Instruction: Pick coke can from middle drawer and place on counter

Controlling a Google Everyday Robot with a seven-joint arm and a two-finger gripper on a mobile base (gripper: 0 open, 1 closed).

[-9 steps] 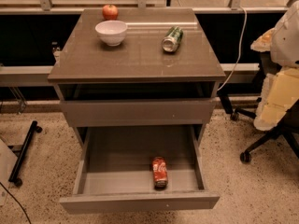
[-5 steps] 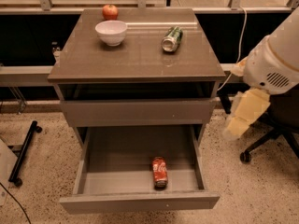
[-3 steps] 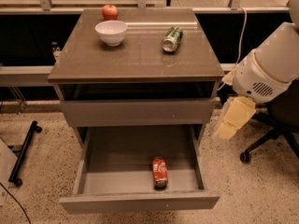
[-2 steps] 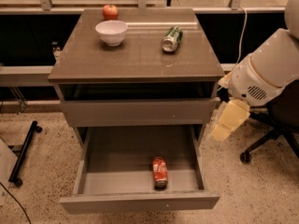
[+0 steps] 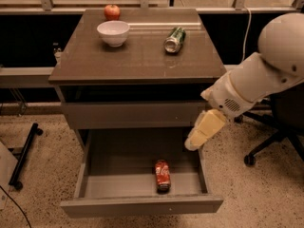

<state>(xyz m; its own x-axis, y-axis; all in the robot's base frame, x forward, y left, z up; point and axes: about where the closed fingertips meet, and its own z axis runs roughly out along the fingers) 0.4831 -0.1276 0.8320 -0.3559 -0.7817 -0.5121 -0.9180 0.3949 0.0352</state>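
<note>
The gripper (image 5: 193,143), whose spread cannot be told, is held up-right of the coke can (image 5: 162,175), laid lengthwise up-frame in the middle drawer (image 5: 142,206) at lower centre.

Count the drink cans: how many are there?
2. The coke can lies in the open middle drawer; a green can lies on the counter. The pincer hangs above the drawer's right side. The shut drawer above could hide more.

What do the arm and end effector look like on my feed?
The arm is white: a big rounded shell, then a smooth tapering link with a small vent grille. The end effector, cream-yellow and blunt, is above the right edge of the drawer.
</note>
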